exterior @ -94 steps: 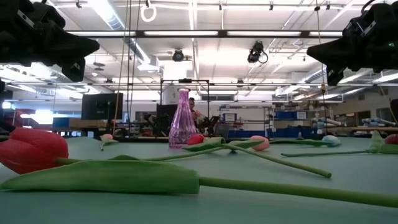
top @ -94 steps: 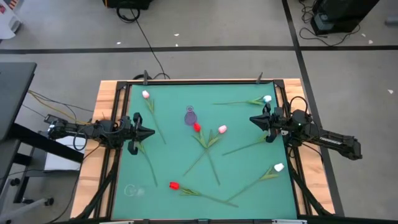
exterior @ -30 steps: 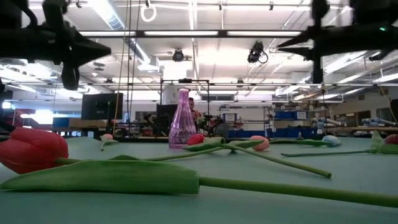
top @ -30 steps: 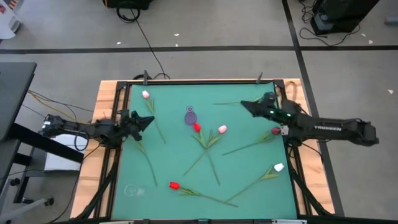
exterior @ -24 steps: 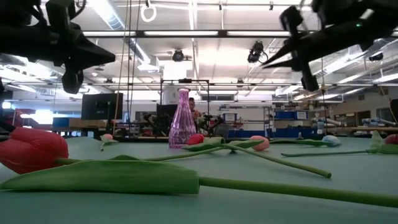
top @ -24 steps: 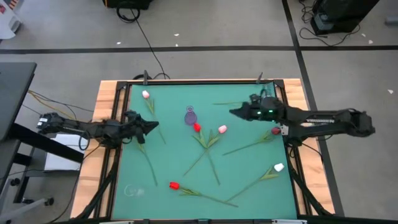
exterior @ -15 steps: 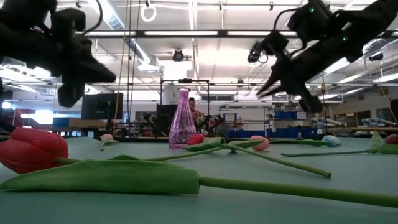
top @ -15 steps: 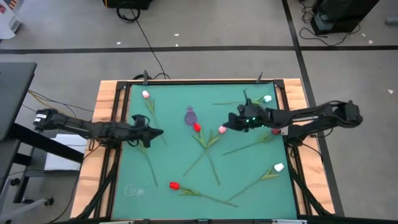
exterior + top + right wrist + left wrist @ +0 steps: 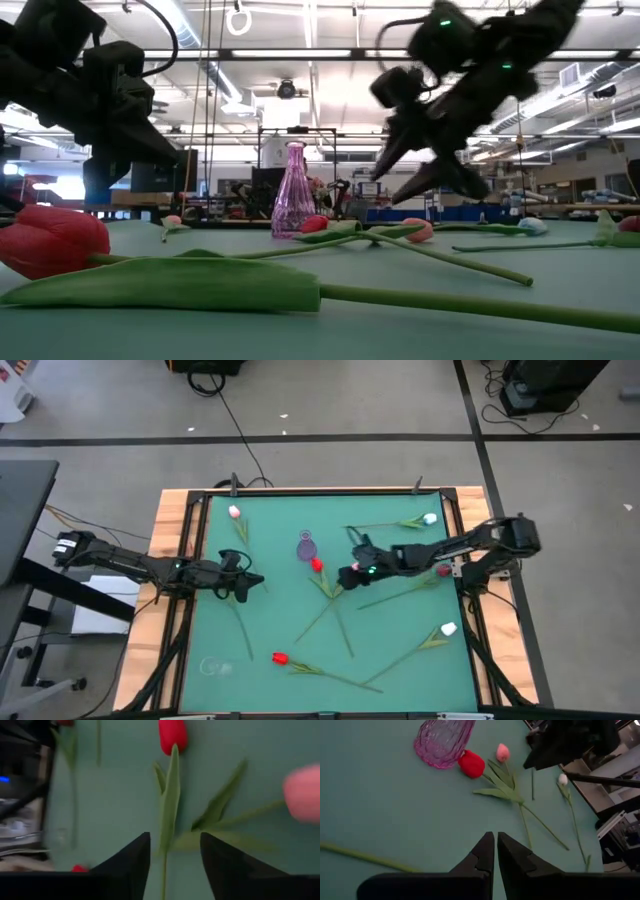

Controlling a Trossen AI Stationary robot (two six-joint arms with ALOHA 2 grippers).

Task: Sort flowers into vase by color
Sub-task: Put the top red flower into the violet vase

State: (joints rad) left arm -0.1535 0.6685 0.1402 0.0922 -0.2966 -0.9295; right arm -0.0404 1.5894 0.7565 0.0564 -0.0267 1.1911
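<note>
Bright, even light falls from ceiling strip lamps far behind the table point(image 9: 300, 650), leaving only faint shadows. In the low view, the 2 arms read as dark silhouettes. The right wrist view is motion-blurred, the pink tulip point(image 9: 303, 792) smeared.

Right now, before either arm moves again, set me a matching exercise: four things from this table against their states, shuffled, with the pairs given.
Things:
1. left hand
2. right hand
3. purple vase
4. lone red tulip at the table's near edge

States:
a. open, poised over a green leaf
b. lying flat, nothing touching it
c. fingers together, holding nothing
d. standing upright, no flowers in it

Pairs: 1-c, 2-a, 3-d, 4-b
</note>
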